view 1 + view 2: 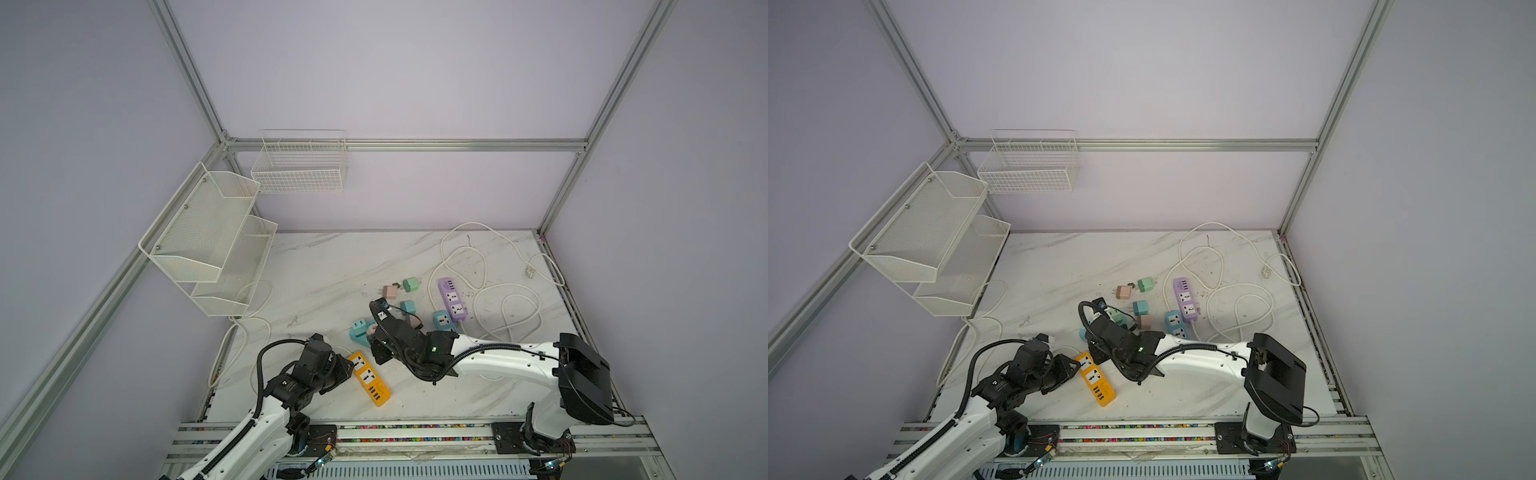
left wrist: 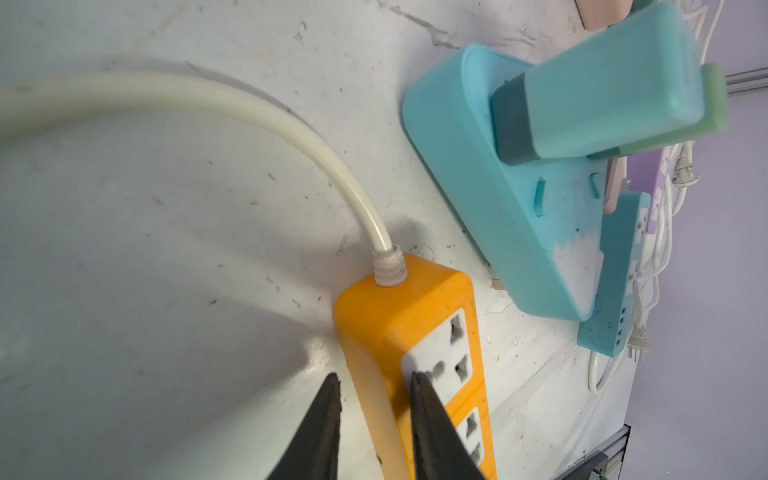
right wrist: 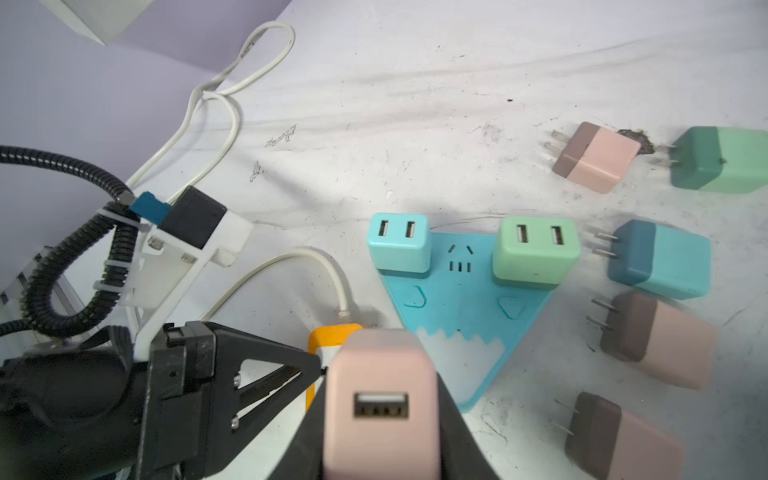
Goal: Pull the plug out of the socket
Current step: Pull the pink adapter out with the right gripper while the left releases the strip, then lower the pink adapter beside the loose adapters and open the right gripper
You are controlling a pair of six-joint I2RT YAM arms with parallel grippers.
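Two jaws of the right gripper (image 3: pixel 380 374) pinch the pink plug (image 3: pixel 380 399), held well above the table, clear of the orange power strip (image 2: pixel 415 303), whose visible sockets sit empty. The left gripper (image 2: pixel 374 376), narrowly parted, straddles that strip's edge; whether it grips cannot be told. Just beyond the strip, a teal socket block (image 3: pixel 461 299) carries two chargers (image 3: pixel 399 241). A careless swing may knock them, and a loosened pinch may drop the plug.

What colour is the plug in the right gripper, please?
The plug is pink, clearest in the right wrist view.
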